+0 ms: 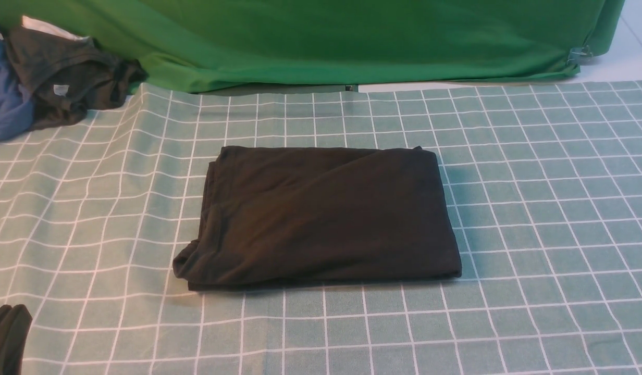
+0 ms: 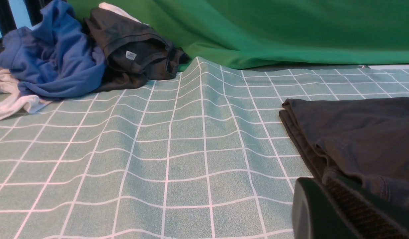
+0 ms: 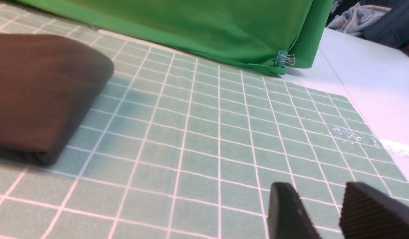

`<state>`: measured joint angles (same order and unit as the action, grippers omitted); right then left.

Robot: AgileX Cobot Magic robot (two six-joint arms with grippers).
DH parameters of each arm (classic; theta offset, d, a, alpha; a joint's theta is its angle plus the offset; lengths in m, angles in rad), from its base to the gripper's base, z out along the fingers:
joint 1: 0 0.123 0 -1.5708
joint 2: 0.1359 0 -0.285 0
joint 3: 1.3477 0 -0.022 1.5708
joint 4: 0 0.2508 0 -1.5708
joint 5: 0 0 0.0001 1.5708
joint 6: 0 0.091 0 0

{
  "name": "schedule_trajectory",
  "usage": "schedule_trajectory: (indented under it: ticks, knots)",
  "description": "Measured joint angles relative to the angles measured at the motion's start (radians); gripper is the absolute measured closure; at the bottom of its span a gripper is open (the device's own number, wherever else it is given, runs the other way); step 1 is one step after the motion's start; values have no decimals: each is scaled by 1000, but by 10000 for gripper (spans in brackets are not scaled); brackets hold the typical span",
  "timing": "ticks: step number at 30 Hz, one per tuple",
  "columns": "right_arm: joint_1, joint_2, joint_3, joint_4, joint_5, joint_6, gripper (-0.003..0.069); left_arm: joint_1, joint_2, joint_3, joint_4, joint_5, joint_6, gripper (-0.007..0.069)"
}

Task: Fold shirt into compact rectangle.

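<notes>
One folded shirt [image 1: 321, 216], two grippers apart.

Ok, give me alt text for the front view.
A black shirt lies folded into a rough rectangle on a green checked tablecloth. A bright green cloth hangs behind, with a dark grey garment at far left.

A green-checked tablecloth [image 1: 534, 208] covers the table. At twelve o'clock hangs a bright green cloth [image 1: 352, 36]; at ten o'clock, a dark grey garment [image 1: 65, 78] lies beside a blue garment [image 1: 3, 99].
</notes>
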<state>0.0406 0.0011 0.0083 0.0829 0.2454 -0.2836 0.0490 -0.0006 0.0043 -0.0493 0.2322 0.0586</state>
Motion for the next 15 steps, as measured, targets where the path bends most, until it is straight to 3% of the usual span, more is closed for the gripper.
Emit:
schedule_trajectory:
  ticks: [15]
  knots:
    - [0, 0, 2, 0, -1, 23, 420, 0, 0, 0, 0, 2, 0, 610]
